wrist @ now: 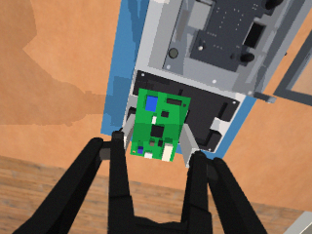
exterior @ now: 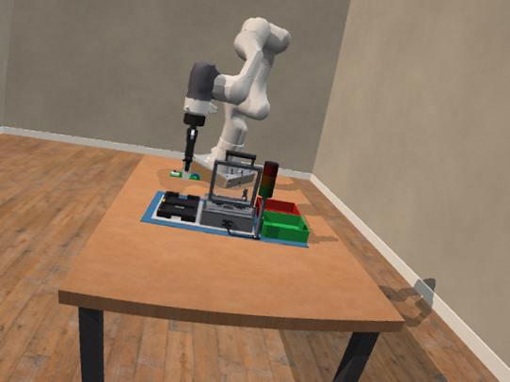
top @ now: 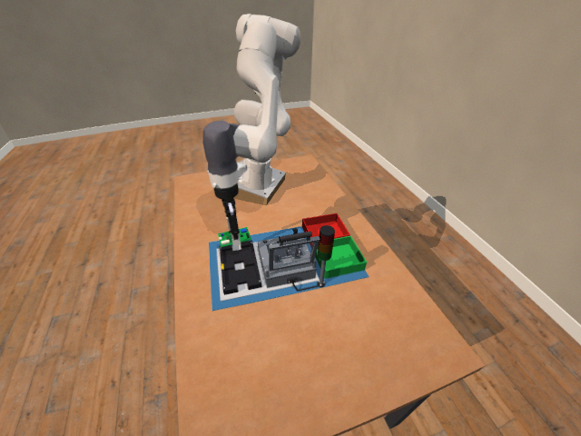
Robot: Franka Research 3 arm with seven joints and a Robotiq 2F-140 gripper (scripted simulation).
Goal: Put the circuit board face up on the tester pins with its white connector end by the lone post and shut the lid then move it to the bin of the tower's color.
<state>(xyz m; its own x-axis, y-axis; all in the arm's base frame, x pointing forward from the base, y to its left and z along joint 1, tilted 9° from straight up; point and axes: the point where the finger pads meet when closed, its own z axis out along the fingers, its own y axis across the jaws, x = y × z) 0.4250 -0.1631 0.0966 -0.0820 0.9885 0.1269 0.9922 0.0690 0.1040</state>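
My gripper (wrist: 157,127) is shut on the green circuit board (wrist: 159,124) across its width and holds it level, face up, above the black tray (top: 240,272). The board's white connector end (wrist: 167,152) points toward my wrist. In the top and exterior views the board (top: 230,237) (exterior: 180,176) hangs over the tray's far end, well above it. The tray (exterior: 178,206) has both pockets empty. The tester (top: 288,262) stands right of the tray with its lid (exterior: 234,176) up and its handle (exterior: 240,155) on top. The signal tower (top: 325,248) stands unlit beside the tester.
A red bin (top: 325,224) and a green bin (top: 343,257) stand right of the tester on the blue mat (top: 281,286). My arm's base (top: 260,180) is at the table's far end. The tester's plate with its black posts (wrist: 229,29) shows in the wrist view.
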